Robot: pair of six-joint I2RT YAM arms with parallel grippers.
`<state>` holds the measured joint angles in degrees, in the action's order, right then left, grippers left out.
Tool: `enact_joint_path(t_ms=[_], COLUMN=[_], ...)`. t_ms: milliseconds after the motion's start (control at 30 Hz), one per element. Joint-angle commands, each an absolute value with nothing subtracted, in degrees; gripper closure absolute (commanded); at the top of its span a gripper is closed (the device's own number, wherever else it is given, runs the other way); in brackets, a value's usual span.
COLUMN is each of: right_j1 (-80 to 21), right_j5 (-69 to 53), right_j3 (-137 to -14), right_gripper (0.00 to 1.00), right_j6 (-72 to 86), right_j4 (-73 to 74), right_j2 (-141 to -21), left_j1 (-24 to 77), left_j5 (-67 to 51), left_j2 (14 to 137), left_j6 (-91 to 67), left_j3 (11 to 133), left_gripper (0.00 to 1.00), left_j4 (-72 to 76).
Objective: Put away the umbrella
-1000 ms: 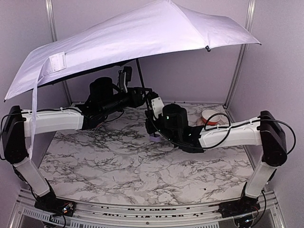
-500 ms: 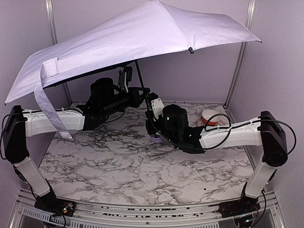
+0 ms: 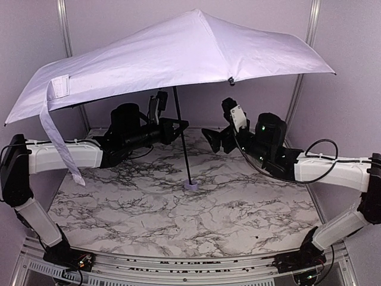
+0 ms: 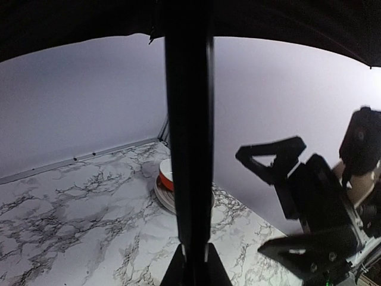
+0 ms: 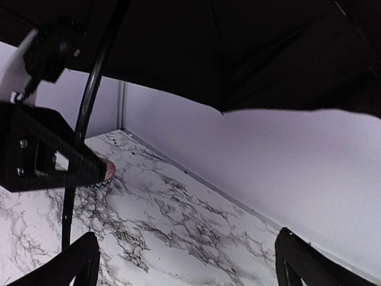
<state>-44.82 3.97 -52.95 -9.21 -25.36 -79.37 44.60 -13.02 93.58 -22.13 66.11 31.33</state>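
Observation:
The umbrella (image 3: 178, 47) stands open, its pale lavender canopy spread over both arms and its closing strap (image 3: 59, 134) hanging at the left. Its thin black shaft (image 3: 182, 140) runs down to the small lavender handle (image 3: 191, 185), which hangs above the marble table (image 3: 149, 220). My left gripper (image 3: 178, 124) is shut on the shaft high up; in the left wrist view the shaft (image 4: 189, 149) fills the middle between the jaws. My right gripper (image 3: 216, 126) hangs open to the right of the shaft, holding nothing. The right wrist view shows the black lining (image 5: 238, 47) and the shaft (image 5: 89, 107).
A red and white bowl on a plate (image 4: 164, 177) sits near the back right corner, behind the shaft. Pale walls and metal corner posts (image 3: 296, 98) close in the table at the back and sides. The canopy hangs low over the arms.
My right gripper has opened, let go near the handle and pulled back up to the right. The left gripper has shut on the shaft. The canopy has levelled out.

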Motion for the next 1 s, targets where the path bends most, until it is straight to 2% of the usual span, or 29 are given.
enact_joint_path(t_ms=[0,167,300,400,467,567,767,900,967], right_j1=[-41.52,-39.93,-39.90,-39.92,-39.88,-39.73,-39.79,-39.67,-39.71], right_j5=[-19.49,-31.61,-37.78,-38.75,-38.35,-36.99,-38.13,-36.54,-35.71], right_j3=[-60.20,-64.16,-65.85,-66.69,-67.20,-67.65,-70.32,-71.33,-71.07], right_gripper=[0.00,0.00,0.01,0.05,0.13,0.31,0.40,0.60,0.75], right_j6=[-13.03,-7.28,-2.65,-0.57,0.71,2.54,8.20,9.10,9.78], right_j4=[-14.62,-17.32,-21.27,-23.52,-24.30,-25.30,-27.89,-27.72,-28.57], right_j2=[-78.06,-78.33,-79.74,-80.70,-81.25,-81.75,-85.40,-86.29,-86.18], left_j1=[46.75,49.93,50.53,50.54,50.62,50.92,51.23,51.24,51.24], left_j5=[-25.19,-34.38,-35.06,-34.46,-34.21,-33.66,-32.71,-31.84,-31.61], left_j2=[90.46,91.07,91.61,92.24,92.44,92.75,93.55,93.00,92.78], left_j6=[-18.45,-18.25,-19.50,-20.63,-21.07,-20.79,-20.74,-20.10,-19.71], left_j3=[65.90,66.53,66.71,66.71,66.63,66.37,66.40,65.49,64.95], left_gripper=[1.00,1.00,1.00,1.00,1.00,1.00,1.00,1.00,1.00], left_j4=[34.26,34.32,34.28,34.35,34.33,34.31,34.34,34.29,34.30])
